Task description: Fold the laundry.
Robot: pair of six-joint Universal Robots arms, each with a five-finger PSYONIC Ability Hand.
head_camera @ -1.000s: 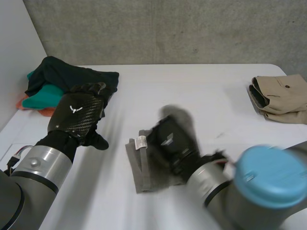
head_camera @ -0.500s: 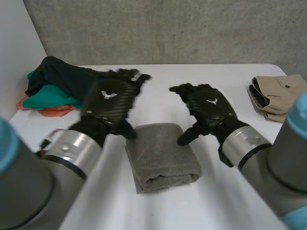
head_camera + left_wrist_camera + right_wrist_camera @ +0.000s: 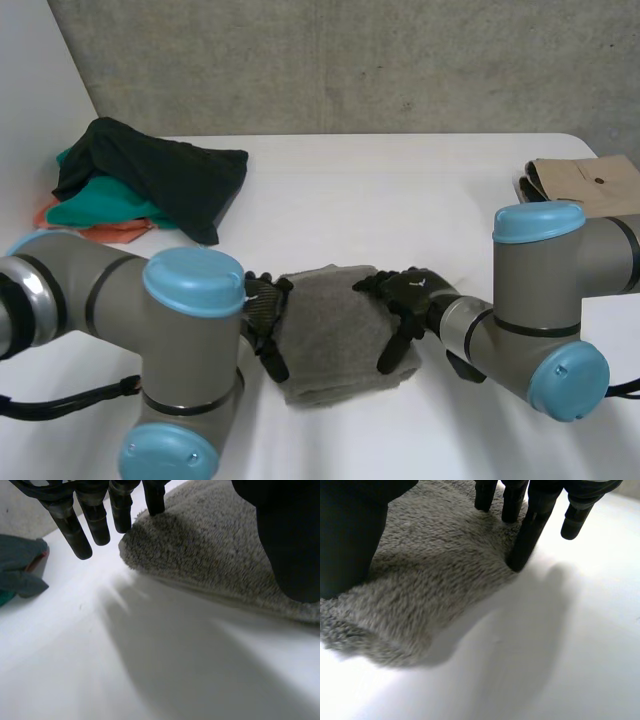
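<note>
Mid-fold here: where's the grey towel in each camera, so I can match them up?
Head view: the folded grey terry towel lies on the white table, between the left hand and the right hand.
Left wrist view: the towel is at the left hand's fingertips.
Right wrist view: the towel is under the right hand's fingers.
Shared landmark: the bare white table beside the towel.

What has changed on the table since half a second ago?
Both have come down beside the grey towel: the left robot hand now touches its left side, the right robot hand its right side. The towel, the clothes pile and the beige garment kept their places.
</note>
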